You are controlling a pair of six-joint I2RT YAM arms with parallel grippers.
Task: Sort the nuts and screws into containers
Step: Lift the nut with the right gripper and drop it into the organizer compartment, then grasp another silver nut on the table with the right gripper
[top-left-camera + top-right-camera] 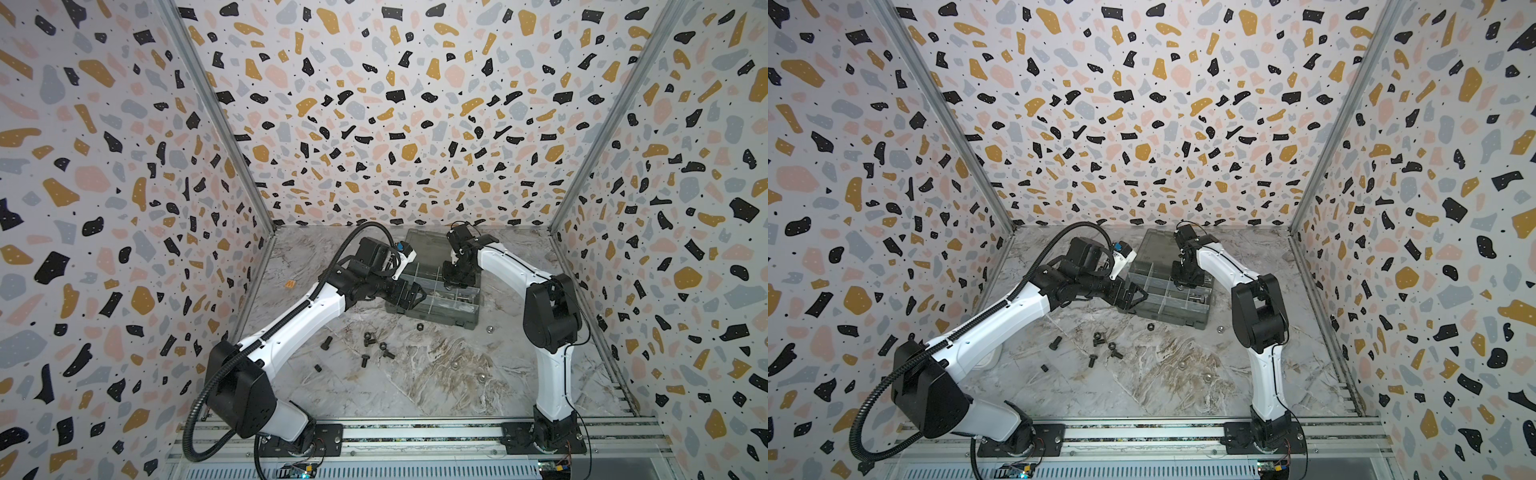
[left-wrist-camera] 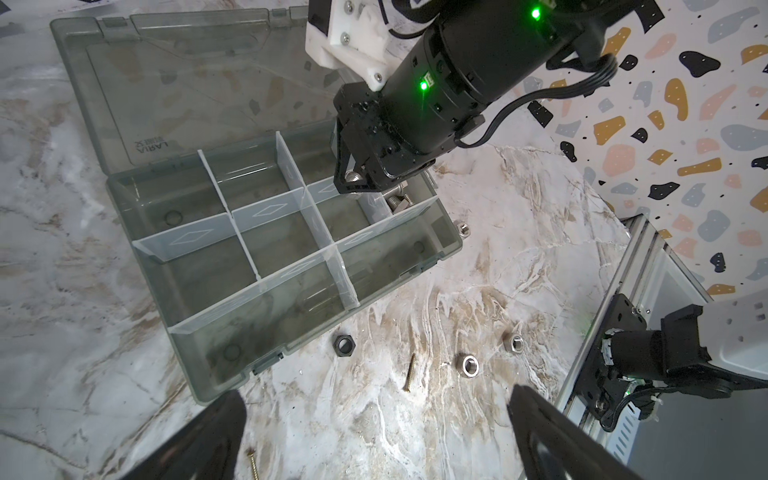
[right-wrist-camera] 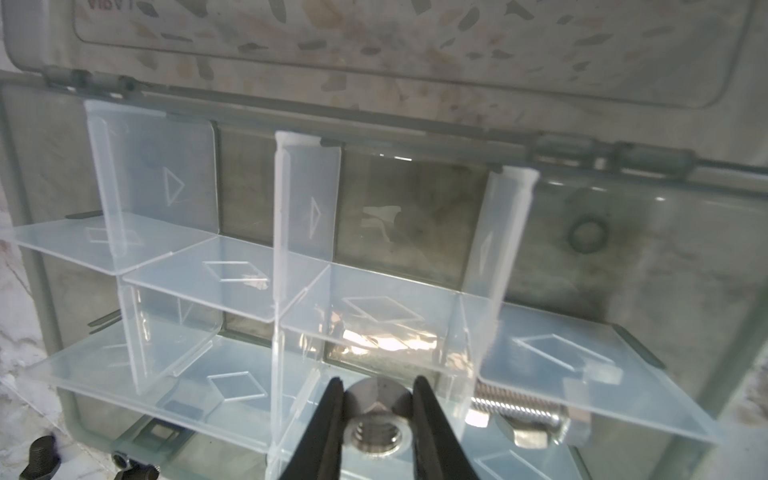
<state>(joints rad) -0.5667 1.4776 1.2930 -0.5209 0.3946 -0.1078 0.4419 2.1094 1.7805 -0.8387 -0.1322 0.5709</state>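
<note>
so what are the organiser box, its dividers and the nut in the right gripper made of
organiser box: likely smoky grey translucent plastic, see-through walls. dividers: clear, slightly frosted plastic. nut held in the right gripper: bright metal, probably steel, shiny with visible threads.

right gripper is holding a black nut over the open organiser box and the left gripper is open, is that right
No: the nut held in the right gripper is shiny silver, not black, as the right wrist view shows. It is over the open organiser box, and the left gripper is open.
</note>
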